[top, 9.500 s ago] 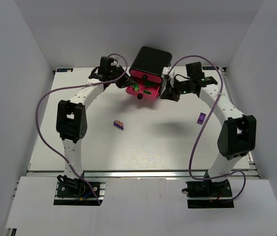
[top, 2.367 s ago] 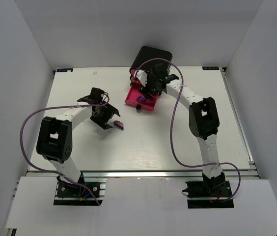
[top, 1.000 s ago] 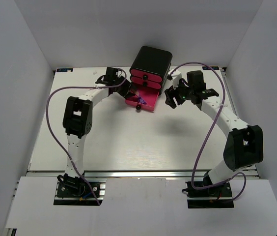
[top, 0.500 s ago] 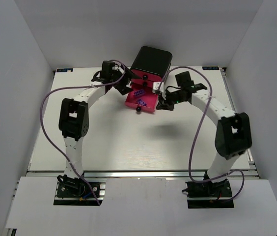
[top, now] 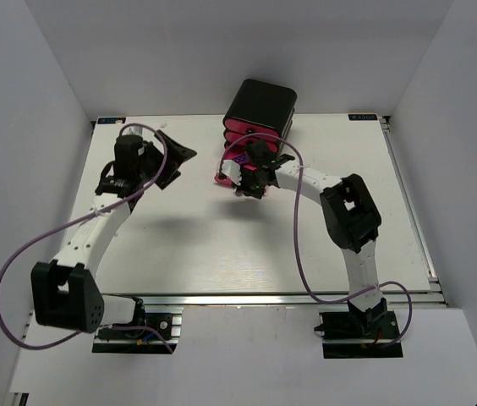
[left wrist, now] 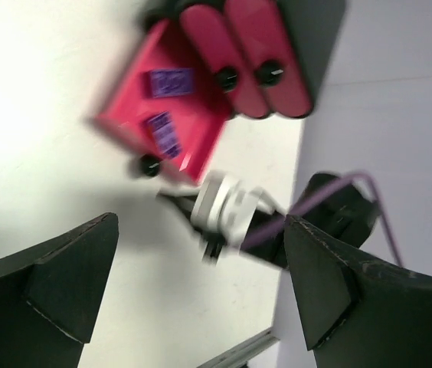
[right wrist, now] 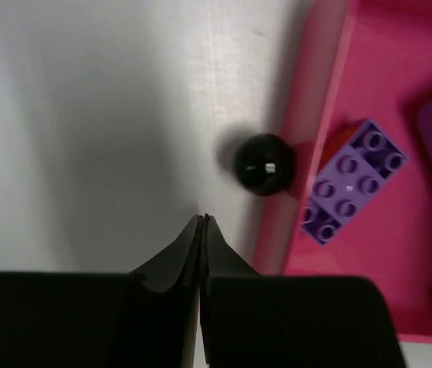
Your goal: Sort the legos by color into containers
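The containers are three magenta drawers in a black box [top: 260, 101]. The lowest drawer [left wrist: 132, 107] is pulled out, and two purple legos [left wrist: 171, 82] [left wrist: 164, 134] lie in it. My right gripper [right wrist: 202, 219] is shut with nothing in it. Its tips hover just short of the open drawer's black knob [right wrist: 264, 164], beside a purple lego [right wrist: 350, 182]. From above, the right gripper [top: 245, 182] covers most of that drawer [top: 221, 177]. My left gripper [top: 179, 161] is open and empty, off to the left of the drawers. Its fingers [left wrist: 63, 284] frame the scene from a distance.
The two upper drawers [left wrist: 266, 46] are shut, their knobs [left wrist: 226, 77] facing forward. The right arm's purple cable [top: 298, 254] loops over the table's middle. White walls close in the table's left, right and back.
My left gripper has drawn back leftward from the drawers and opened wide. My right gripper has shut and swung left to the front of the open drawer by its knob.
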{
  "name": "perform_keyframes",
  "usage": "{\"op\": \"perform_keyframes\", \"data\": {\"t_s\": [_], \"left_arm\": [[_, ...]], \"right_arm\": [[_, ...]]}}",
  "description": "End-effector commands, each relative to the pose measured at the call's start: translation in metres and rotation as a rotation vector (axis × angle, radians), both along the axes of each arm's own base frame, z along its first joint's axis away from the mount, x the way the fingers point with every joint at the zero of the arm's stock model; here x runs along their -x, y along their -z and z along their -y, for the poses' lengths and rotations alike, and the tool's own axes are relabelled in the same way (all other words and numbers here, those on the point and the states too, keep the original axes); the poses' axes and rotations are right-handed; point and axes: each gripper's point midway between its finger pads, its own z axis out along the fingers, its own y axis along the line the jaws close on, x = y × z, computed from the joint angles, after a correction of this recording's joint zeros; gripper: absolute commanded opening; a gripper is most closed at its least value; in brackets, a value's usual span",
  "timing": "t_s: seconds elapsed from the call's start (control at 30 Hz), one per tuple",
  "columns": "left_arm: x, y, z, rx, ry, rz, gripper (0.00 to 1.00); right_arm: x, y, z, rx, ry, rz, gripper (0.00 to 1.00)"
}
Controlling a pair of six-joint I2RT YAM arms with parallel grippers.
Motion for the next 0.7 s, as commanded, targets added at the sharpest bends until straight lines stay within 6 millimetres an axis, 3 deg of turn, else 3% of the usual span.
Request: {"op": "perform_keyframes", "data": {"t_s": [0.0,0.03,0.17,0.47,0.67], "left_arm": [[0.024,0.02,-0.022,-0.067,-0.074,-0.027,0.98],[0.029,0.013,-0.03,-0.067,-0.1,-0.004,0.98],[0.045,0.021,-0.038,-0.08,-0.132,-0.012,0.98],[0.052,0.027,-0.045,-0.109,-0.148,-0.047,0.98],[0.055,0.024,-0.047,-0.113,-0.158,-0.047,0.98]], "right_arm": [[-0.07,-0.009,0.005,0.049,0.312,0.221,0.0],[-0.084,-0.003,0.019,0.107,0.401,0.277,0.0],[-0.105,-0.004,0.023,0.111,0.459,0.379,0.0],[-0.141,-0.03,0.023,0.032,0.557,0.563,0.0],[-0.17,-0.028,0.031,0.05,0.629,0.687,0.0]]}}
